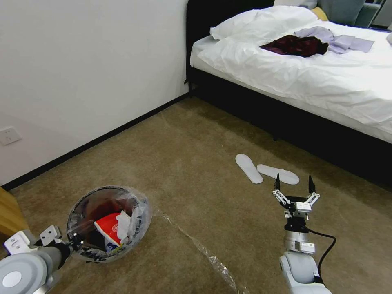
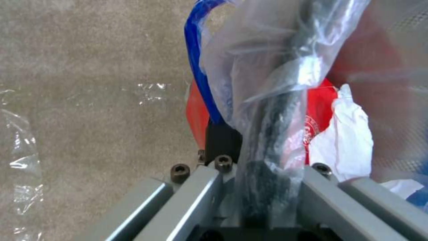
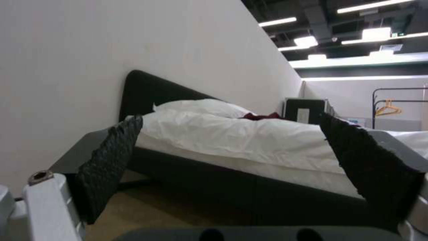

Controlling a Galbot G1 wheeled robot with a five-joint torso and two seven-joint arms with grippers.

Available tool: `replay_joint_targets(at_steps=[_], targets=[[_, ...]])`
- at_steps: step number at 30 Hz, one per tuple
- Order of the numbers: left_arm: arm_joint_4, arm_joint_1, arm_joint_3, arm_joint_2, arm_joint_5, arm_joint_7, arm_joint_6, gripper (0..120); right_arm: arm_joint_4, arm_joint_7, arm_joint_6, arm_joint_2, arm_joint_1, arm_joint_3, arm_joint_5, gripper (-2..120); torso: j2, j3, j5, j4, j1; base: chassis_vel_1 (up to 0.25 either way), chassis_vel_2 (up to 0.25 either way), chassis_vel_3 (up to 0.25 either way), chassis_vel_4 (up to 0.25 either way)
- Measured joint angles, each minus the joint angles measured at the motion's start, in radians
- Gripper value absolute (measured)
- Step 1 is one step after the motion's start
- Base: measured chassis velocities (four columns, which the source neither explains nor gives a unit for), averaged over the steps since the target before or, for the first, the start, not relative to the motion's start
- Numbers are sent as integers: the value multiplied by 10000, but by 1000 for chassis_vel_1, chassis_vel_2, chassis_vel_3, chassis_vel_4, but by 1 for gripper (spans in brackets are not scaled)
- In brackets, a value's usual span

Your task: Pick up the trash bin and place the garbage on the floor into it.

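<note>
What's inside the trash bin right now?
In the trash bin, held at its rim by the left gripper: a red-and-white packet and crumpled white tissue against the clear liner. Anything beneath them is partly covered.

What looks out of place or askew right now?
The trash bin is tipped, its mouth facing up at the camera, held by its rim in the left tool. Two slippers lie crossed by the bed. No spill visible.

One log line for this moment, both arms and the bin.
left gripper: shut on trash bin rim | bin: holds garbage | right gripper: open, empty, above floor
</note>
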Motion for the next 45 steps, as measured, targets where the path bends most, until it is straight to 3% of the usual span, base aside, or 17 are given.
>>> replay_joint_targets(at_steps=[16,45], targets=[[88,-138,285,-66,183,-7,-70,0,-129,277,0,32,127,-70,-189,100,-1,4,-2,-1,6,-135,130,131,-125],[576,-813,476,175,-302,-138,-141,0,-259,277,5,-116,257,215,-151,100,0,1,0,-1,2,-2,2,2,-1]])
